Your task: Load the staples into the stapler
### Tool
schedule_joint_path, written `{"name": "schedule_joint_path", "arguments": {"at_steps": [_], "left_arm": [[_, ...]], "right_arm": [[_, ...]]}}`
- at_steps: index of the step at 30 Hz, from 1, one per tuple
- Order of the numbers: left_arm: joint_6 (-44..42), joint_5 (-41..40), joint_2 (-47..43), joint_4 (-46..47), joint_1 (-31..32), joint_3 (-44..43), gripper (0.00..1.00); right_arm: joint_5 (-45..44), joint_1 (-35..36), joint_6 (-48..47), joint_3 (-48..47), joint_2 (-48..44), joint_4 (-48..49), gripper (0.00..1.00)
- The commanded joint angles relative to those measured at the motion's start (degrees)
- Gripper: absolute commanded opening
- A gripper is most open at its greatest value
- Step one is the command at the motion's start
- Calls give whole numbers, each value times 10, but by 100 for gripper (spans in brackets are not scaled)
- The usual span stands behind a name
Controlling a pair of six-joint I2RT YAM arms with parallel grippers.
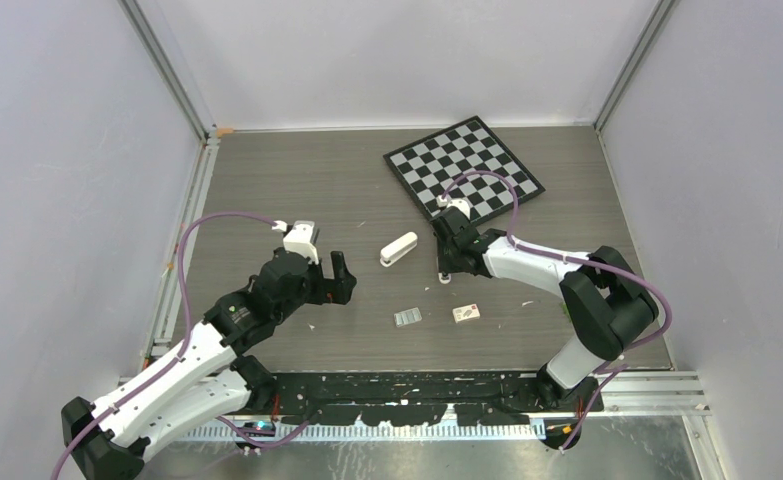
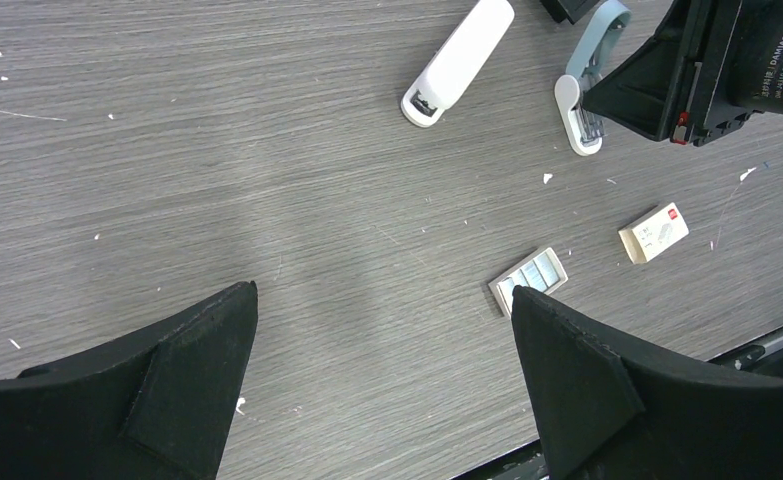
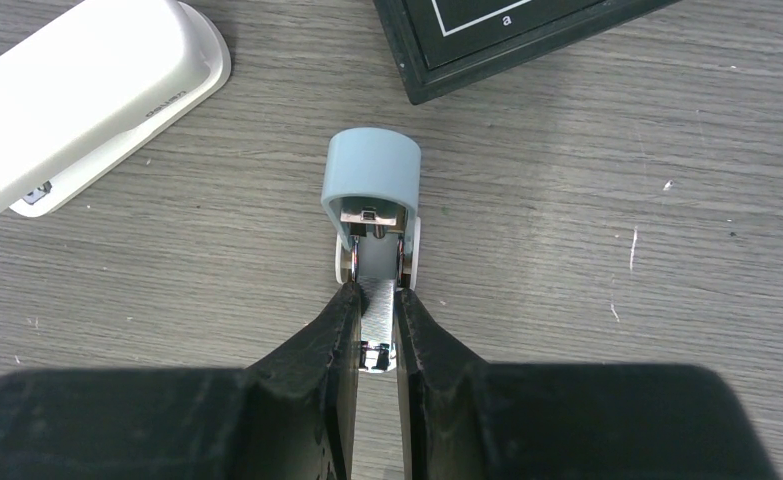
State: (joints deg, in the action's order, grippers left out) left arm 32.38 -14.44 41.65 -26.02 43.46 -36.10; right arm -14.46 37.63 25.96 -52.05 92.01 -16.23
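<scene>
The right tool (image 3: pixel 377 302) is clamping its two fingers (image 3: pixel 342 330) tightly together on a narrow silvery metal strip that is sticking out of the stapler (image 3: pixel 370 178). The stapler's rounded pale blue end is pointing away from the tool. In the left wrist view its pale blue top is standing spread from its white base at well over a right angle. It is sitting low over the surface (image 3: pixel 617 300), but whether it is touching cannot be told.

Just to the left of the stapler, and apart from it, an all-white stapler (image 1: pixel 399 249) is lying closed on the surface at a slant. Beyond the right tool, on the far side, a black-and-white chessboard (image 1: pixel 464 168) is lying flat and turned at an angle, its nearest corner close to the stapler's blue end.

The staples (image 1: pixel 408 317) are lying flat on the surface as a small silvery-grey block. They are nearer than the stapler and a little to its left, between the two arms and touched by neither tool. A small cream box (image 1: pixel 467 313) is lying just to the right of the staples, apart from them.

The left tool (image 2: pixel 382 292) is hanging above the surface with its fingers (image 2: pixel 187 370) spread wide apart and nothing between them. It is well to the left of the right tool. The staples are lying to its right and slightly nearer, and the all-white stapler is to its right and a little farther.
</scene>
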Motion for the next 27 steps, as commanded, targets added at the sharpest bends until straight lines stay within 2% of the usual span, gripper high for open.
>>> {"name": "schedule_joint_path", "arguments": {"at_steps": [1, 11, 27], "left_arm": [[-9, -10, -1, 14, 2, -8, 100], [-9, -10, -5, 12, 2, -8, 100], [-9, -9, -4, 13, 2, -7, 100]], "right_arm": [[-4, -3, 14, -8, 7, 12, 22], [-8, -3, 8, -34, -29, -17, 22], [-3, -3, 16, -17, -14, -2, 22]]}}
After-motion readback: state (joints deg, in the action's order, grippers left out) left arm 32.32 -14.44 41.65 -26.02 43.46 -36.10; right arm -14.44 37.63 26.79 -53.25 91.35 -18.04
